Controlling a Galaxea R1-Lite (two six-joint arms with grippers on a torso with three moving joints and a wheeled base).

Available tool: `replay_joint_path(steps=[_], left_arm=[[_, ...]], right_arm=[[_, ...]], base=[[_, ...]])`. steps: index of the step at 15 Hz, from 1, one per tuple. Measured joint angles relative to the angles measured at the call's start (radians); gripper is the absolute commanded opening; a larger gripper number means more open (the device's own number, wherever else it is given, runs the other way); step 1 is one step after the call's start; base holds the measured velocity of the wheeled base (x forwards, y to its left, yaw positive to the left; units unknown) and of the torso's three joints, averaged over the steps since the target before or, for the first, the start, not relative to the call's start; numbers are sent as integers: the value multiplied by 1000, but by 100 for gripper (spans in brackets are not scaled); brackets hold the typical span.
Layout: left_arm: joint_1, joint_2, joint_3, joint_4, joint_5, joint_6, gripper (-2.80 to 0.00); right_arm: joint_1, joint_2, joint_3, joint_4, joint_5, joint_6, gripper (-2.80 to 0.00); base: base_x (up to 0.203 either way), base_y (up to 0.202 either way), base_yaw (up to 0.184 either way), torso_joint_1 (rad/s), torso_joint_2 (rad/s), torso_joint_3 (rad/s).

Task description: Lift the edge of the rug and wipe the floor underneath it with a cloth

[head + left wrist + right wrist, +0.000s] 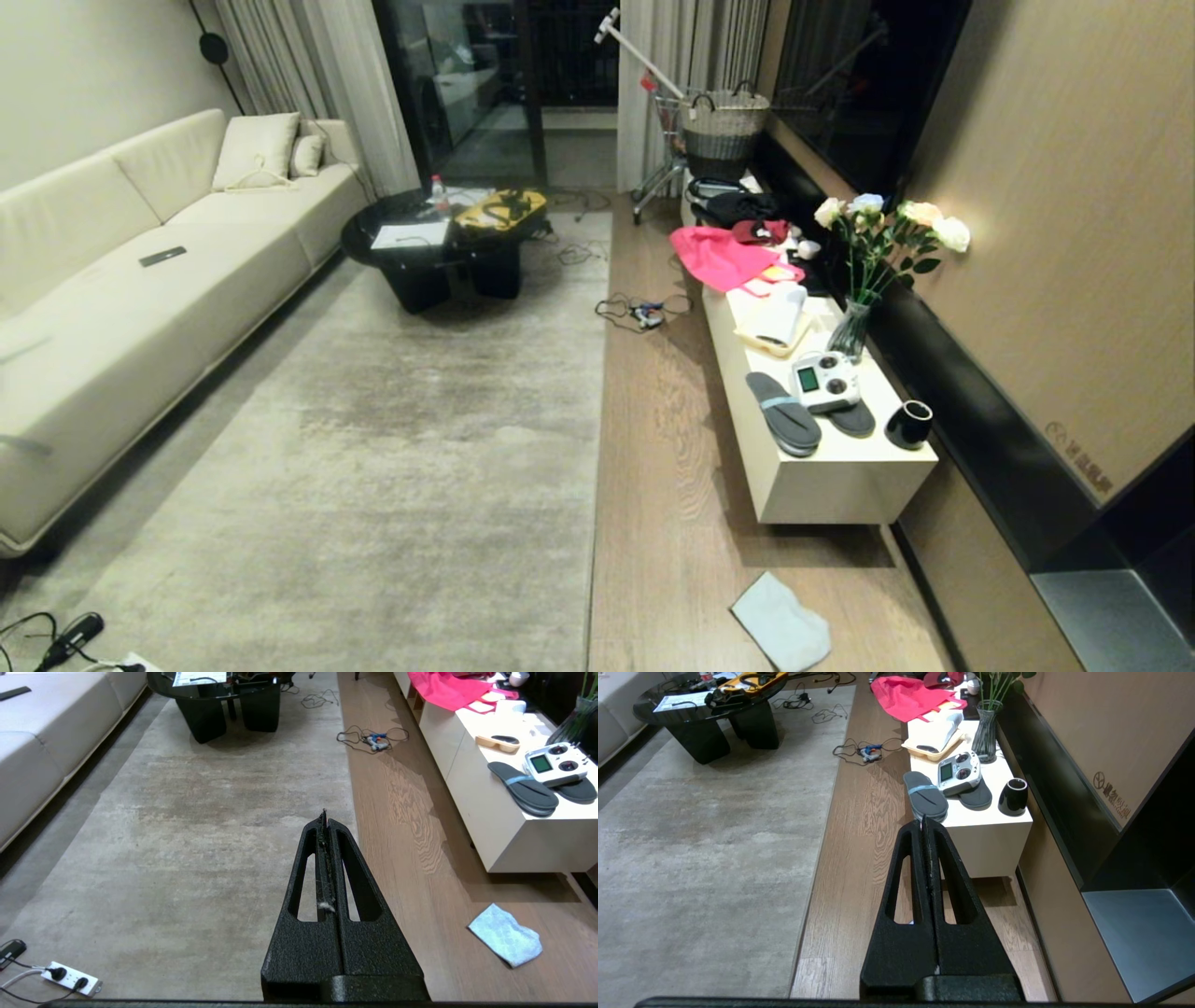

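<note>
**Trainee:** Neither arm has touched anything. What should I sort out first?

**Coach:** Find your pieces. The cloth (780,622) lies crumpled on the floor (653,448), near the front corner of the white counter (845,485) and well apart from the rug edge (597,392), which runs straight along the planks to your left of it. From the left wrist view you see the same cloth (505,934) off to the side of the left gripper (325,814). Its fingers are pressed together and empty, apart from a wisp of lint caught between them. The right gripper (923,821) is the same: fingers pressed together, holding nothing, pointing out over the bare planks toward the counter.

**Trainee:** So which arm takes which job?

**Coach:** My judgement: the rug is on your left and the cloth on your right, so let the right gripper fetch the cloth and the left one lift the hem. You'll need to spread the fingers before you come down. Pinch the cloth at a raised fold, not flat against the wood, or you'll scrape the planks.

**Trainee:** Anything to avoid?

**Coach:** The cables (644,310) farther up the floor sit close to the rug's border. Work the nearer stretch of hem, and keep clear of the slippers (784,413) overhanging the counter.
</note>
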Motion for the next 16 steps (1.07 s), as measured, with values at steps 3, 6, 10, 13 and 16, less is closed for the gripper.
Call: replay_joint_path(steps=[3,6,10,13,16], left_arm=[[0,0,0,0,0,0,-280],[0,0,0,0,0,0,-280],[0,0,0,0,1,0,-280],[0,0,0,0,0,0,-280],[0,0,0,0,0,0,-280]], right_arm=[[0,0,0,0,0,0,-280],[0,0,0,0,0,0,-280],[0,0,0,0,0,0,-280],[0,0,0,1,0,5,-280],[0,0,0,1,-1,9,-280]], base=[[0,0,0,147,-335,-192],[0,0,0,147,-325,-184],[0,0,0,140,-303,-169],[0,0,0,100,-209,-115],[0,0,0,86,-185,-104]])
